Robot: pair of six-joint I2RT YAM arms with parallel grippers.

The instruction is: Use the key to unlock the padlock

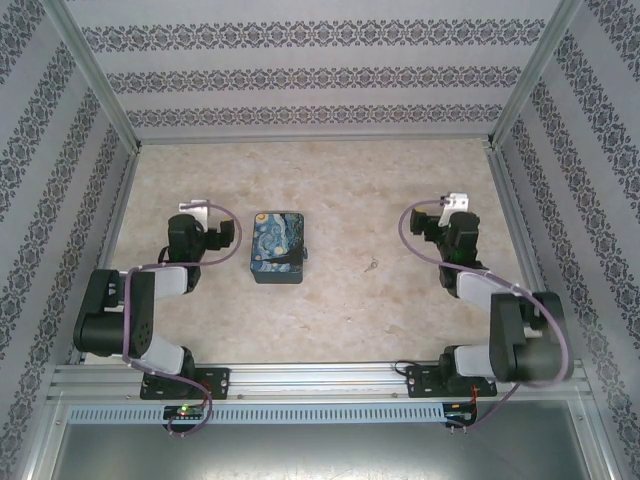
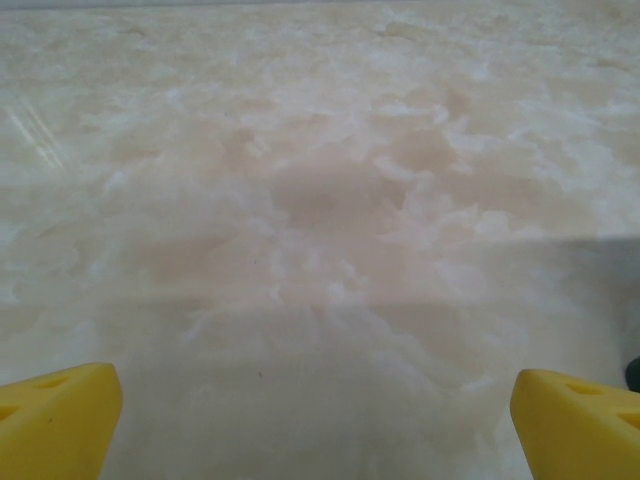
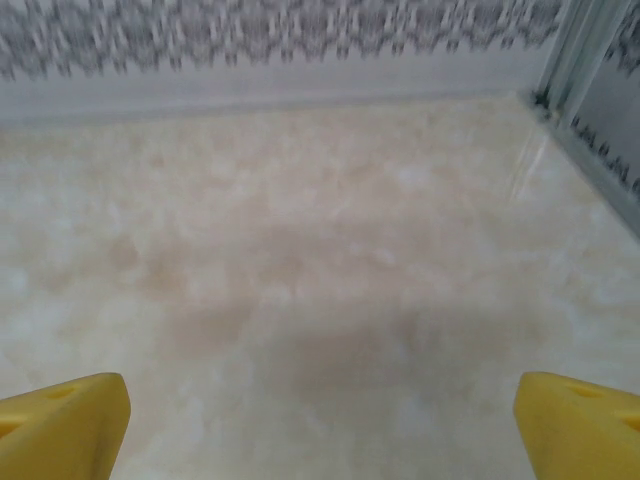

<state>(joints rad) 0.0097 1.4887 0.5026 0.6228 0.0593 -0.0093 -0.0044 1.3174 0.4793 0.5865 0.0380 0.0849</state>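
A tiny thin silvery key point(image 1: 371, 267) lies flat on the marbled table point(image 1: 340, 180), between the two arms and a little right of the tin. I cannot make out the blue padlock; it may be hidden at the tin. My left gripper point(image 1: 203, 211) hovers just left of the tin, and in its wrist view the left gripper point(image 2: 315, 425) is open, yellow fingertips point(image 2: 60, 415) wide apart over bare table. My right gripper point(image 1: 452, 207) is far right of the key. The right gripper point(image 3: 320, 425) is also open, with nothing between its fingertips point(image 3: 575, 420).
A rectangular tin point(image 1: 277, 246) painted with a swirly blue-yellow night sky sits left of centre. Patterned walls and metal posts point(image 1: 520, 75) enclose the table on three sides. An aluminium rail point(image 1: 320, 378) runs along the near edge.
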